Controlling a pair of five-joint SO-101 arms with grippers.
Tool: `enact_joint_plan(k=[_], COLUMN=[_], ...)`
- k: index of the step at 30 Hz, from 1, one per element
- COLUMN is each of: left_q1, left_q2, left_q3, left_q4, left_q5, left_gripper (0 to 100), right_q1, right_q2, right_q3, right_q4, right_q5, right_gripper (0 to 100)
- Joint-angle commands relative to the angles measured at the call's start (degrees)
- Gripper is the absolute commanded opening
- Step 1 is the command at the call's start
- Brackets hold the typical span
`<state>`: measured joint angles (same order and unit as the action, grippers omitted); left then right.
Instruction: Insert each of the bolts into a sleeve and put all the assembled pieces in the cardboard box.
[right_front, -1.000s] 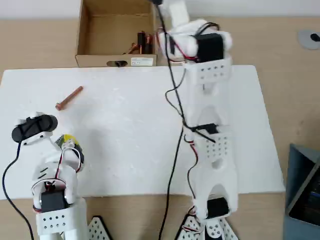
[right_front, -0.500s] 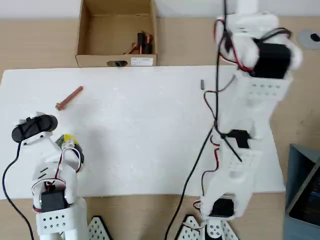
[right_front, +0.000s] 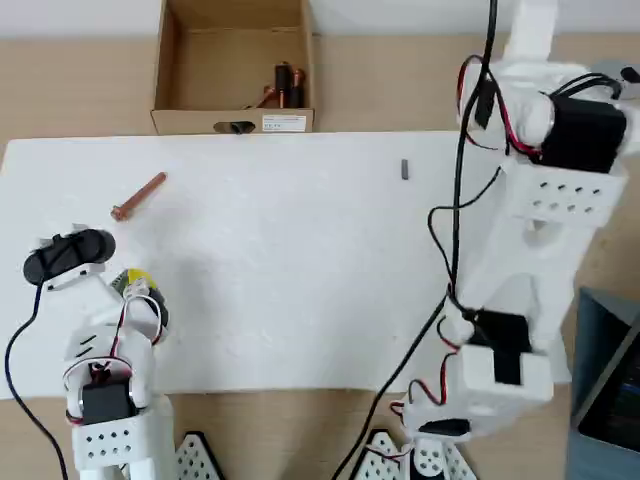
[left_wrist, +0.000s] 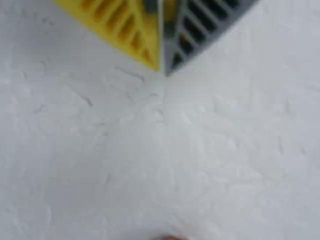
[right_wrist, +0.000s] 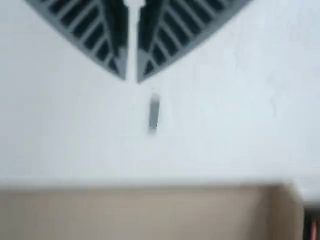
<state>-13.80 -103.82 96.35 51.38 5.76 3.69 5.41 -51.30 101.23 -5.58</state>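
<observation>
— Which way did the bolt (right_front: 138, 196) lie?

— It lay flat on the white mat (right_front: 280, 290), on a slant. The head end was nearer the left arm (right_front: 105, 360) and the shank tip aimed toward the cardboard box (right_front: 165, 70), well short of its front wall.

— And the sleeve (right_front: 405, 169)?

— It was small and grey, near the mat's far edge, with its long axis running straight away from the arms' bases. In the right wrist view it lay just beyond the right gripper (right_wrist: 131, 77), in line with the slit between the fingers and not touching them.

— Were those fingers gripping anything?

— No. They were drawn together to a thin slit, with nothing between them. The left gripper (left_wrist: 161, 69) had its yellow and grey tips pressed together over the mat, holding nothing.

— Was there room to move?

— Bolt and sleeve lay well apart, with a broad stretch of mat between them. The right arm (right_front: 540, 220) overhung the mat's right edge.

— And the box?

— It stood on the tan table (right_front: 90, 85) just beyond the mat's far edge, open-topped, with dark and copper pieces (right_front: 283, 85) by its right wall.
</observation>
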Motion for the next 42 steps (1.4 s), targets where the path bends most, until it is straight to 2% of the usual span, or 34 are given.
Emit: enact_joint_plan(k=[1, 6, 17, 23, 29, 42], left_q1=[-0.09, -0.09, -0.09, -0.09, -0.09, -0.09], left_q2=[-0.13, -0.13, -0.13, -0.13, -0.13, -0.13], left_q3=[0.62, 0.62, 0.62, 0.62, 0.62, 0.62], left_q4=[0.09, 0.09, 0.09, 0.09, 0.09, 0.09], left_q5=[0.26, 0.26, 0.26, 0.26, 0.26, 0.26], left_gripper=[0, 0, 0, 0, 0, 0], right_q1=[-1.10, -2.33, -1.71, -1.71, -4.53, -4.79], right_q2=[-4.00, -4.09, -4.18, -10.42, -18.51, -35.56], right_q3=[7.43, 11.65, 17.10, 20.44, 29.76, 60.26], right_q4=[-0.79, -0.35, 0.88, 0.70, 0.18, -18.55], right_q5=[-1.67, -4.04, -4.04, -4.04, -4.13, -4.75], right_gripper=[0.9, 0.9, 0.9, 0.9, 0.9, 0.9])
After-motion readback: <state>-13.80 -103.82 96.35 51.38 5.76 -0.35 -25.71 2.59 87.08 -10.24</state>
